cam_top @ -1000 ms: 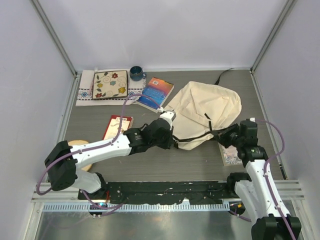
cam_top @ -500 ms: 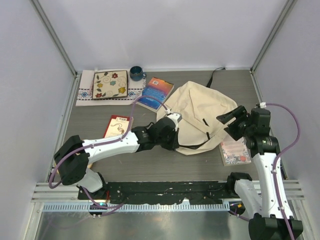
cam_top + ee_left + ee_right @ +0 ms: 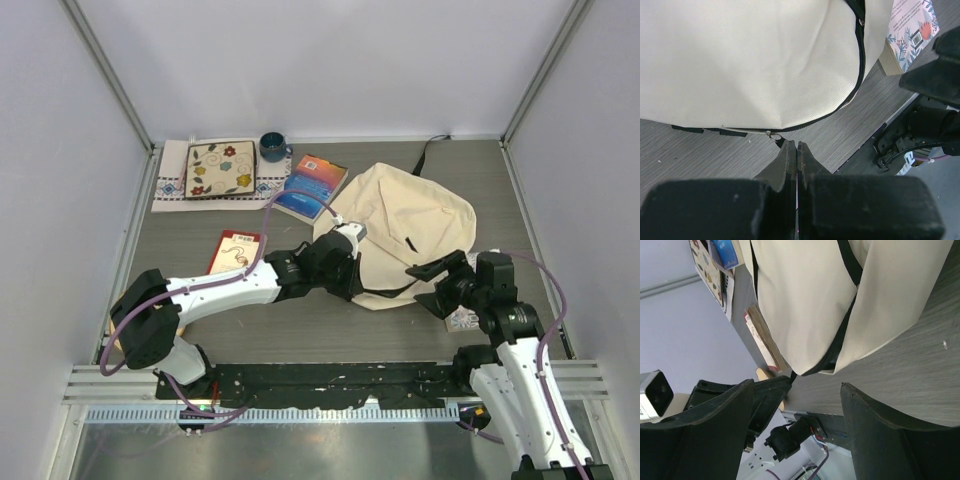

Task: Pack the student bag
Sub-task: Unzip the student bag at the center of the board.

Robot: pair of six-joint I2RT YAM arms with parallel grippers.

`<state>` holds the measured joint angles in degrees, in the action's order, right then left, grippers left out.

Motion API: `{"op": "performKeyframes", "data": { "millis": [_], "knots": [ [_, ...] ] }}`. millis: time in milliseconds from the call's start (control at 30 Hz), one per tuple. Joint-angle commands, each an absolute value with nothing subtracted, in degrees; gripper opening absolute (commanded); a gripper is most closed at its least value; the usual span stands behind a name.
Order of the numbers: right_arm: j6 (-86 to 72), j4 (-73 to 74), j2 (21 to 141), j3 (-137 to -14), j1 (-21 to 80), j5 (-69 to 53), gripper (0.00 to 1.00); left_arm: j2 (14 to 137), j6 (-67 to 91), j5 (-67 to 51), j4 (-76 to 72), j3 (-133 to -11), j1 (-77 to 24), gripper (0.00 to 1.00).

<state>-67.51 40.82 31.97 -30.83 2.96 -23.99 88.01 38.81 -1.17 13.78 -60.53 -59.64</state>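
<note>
The student bag (image 3: 405,225) is a cream fabric backpack lying flat at the table's middle right, its black zipper (image 3: 860,65) running along the near edge. My left gripper (image 3: 358,288) (image 3: 796,145) is shut at the bag's near left corner, pinching the black tab of the zipper pull (image 3: 774,135) at its fingertips. My right gripper (image 3: 432,285) (image 3: 796,386) stands open just off the bag's near right edge, with nothing between its fingers. In the right wrist view the bag (image 3: 805,300) lies ahead of those fingers.
A floral book (image 3: 462,318) lies partly under my right arm. A blue book (image 3: 312,185) touches the bag's left side. A reddish book (image 3: 236,250) lies left of centre. At the back left are a flowered tray on a placemat (image 3: 220,168) and a blue mug (image 3: 272,147).
My right gripper opened, let go of the bag's near edge, rose, then came back down and leftward. The bag settled flatter. My left gripper stayed shut and shifted slightly right.
</note>
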Motion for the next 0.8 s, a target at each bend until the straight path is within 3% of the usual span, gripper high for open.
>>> {"op": "performKeyframes", "data": {
  "millis": [0, 367, 567, 667, 767],
  "knots": [
    [-76.2, 37.4, 31.3, -29.5, 8.9, -20.9, 0.75, 87.1, 39.3, -1.2, 11.7, -62.3, -59.5, 0.0],
    [-88.4, 22.8, 37.3, -25.1, 28.8, -5.4, 0.75, 87.5, 39.4, -1.2, 11.6, -63.2, -59.5, 0.0],
    [-91.2, 14.5, 43.8, -23.3, 31.9, -0.6, 0.74, 86.9, 39.6, -1.4, 11.4, -63.2, -59.5, 0.0],
    [-91.2, 13.7, 44.9, -23.4, 32.0, 2.8, 0.68, 86.5, 39.6, -1.4, 11.6, -63.1, -59.5, 0.0],
    [-90.0, 15.5, 44.1, -23.7, 32.0, 6.2, 0.49, 86.0, 39.3, -1.1, 12.0, -62.8, -59.5, 0.0]
  ]
}}
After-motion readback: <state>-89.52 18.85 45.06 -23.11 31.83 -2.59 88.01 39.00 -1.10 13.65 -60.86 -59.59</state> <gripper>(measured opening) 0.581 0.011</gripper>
